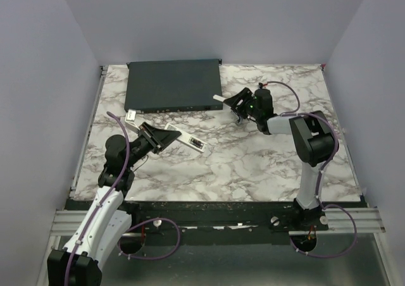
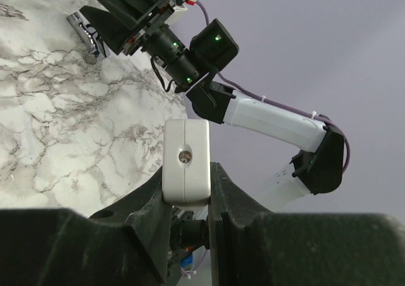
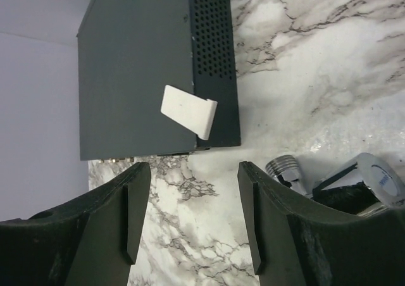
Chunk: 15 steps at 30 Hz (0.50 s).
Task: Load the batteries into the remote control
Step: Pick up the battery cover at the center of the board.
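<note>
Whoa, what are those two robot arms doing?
The left claw is shut on a slim white plastic remote control, gripping it by one end over the marble table. The right claw is open and holds nothing. It hangs by a small flat white plastic cover that lies over the edge of a big flat dark-grey box.

Remote control [image 1: 190, 141] in left end effector [image 1: 163, 138]
</note>
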Tool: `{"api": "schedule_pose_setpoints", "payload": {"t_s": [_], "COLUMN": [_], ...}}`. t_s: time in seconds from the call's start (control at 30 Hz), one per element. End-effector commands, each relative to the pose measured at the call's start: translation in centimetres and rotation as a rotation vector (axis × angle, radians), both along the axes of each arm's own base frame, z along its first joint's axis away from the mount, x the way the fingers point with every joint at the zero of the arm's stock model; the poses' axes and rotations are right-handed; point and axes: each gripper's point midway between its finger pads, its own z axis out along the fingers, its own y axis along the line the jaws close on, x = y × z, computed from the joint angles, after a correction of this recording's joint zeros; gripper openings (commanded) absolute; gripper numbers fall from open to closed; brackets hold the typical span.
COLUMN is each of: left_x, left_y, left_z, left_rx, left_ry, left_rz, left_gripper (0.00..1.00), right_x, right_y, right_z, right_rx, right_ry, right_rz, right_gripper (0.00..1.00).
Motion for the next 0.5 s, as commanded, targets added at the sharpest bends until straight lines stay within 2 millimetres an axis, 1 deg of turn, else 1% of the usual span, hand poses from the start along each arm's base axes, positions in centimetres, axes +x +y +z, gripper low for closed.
{"api": "schedule_pose_setpoints", "payload": {"t_s": [0.0,0.27,0.33,0.47], "left_x": [-0.2,-0.1,0.0,0.1], "left_y": [-0.2,-0.3,-0.3,-0.3], "left_z": [1.4,1.3,1.3,1.2], "left_rx": [0.009,0.007,0.008,0.008], "left_ry": [-0.036,-0.032,-0.029,-0.024], "left_rz": [-0.031,-0.035,-0.034,-0.034], "left_gripper": [0.00,0.00,0.00,0.00], "right_x": [1.2,2.1,2.3,2.7], "right_y": [-0.5,0.0,0.1,0.3], "right_z": [-0.5,-1.4,-1.6,-2.1], "right_rx": [0.029,0.052,0.055,0.066], "right_ry": [0.006,0.021,0.023,0.030], "right_rz": [-0.033,-0.018,-0.014,-0.009], "right_gripper": [0.66,0.66,0.64,0.58]}}
